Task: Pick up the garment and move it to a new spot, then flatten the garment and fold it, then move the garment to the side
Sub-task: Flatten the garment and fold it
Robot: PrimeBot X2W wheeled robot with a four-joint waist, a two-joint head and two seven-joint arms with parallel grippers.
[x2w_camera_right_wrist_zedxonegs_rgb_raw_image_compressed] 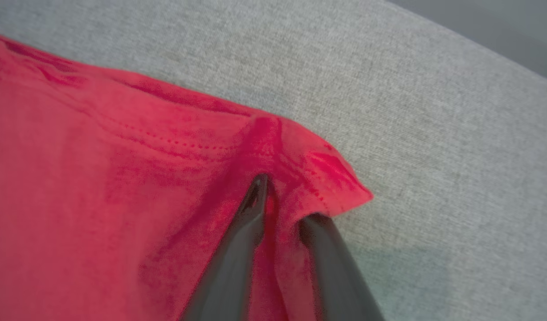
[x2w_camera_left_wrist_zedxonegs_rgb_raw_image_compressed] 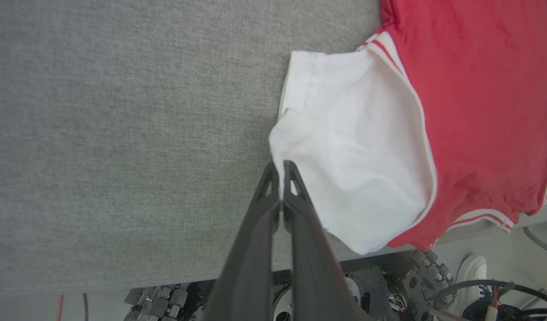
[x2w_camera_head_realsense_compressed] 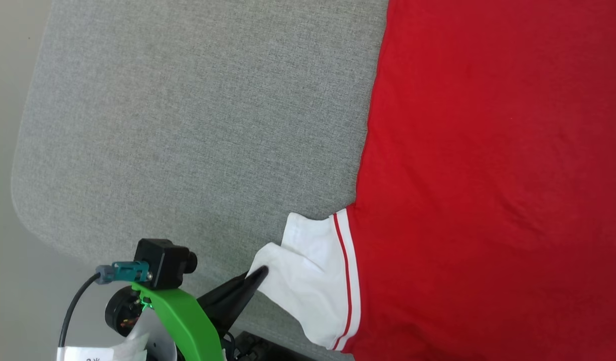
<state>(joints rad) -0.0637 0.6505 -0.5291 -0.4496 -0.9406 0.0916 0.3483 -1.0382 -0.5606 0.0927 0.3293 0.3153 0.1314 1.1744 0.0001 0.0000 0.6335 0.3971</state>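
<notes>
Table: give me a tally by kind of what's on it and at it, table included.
Table: 1
Garment: 1
Jaws, pairs at the garment: 2
Total: 4

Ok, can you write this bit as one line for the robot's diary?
left gripper: shut, fingers at white sleeve edge | right gripper: fingers astride red hem corner, grip unclear | garment: spread on grey surface

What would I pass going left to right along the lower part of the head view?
Green wrist bracket → left gripper → white sleeve → striped trim → red body of the garment.
</notes>
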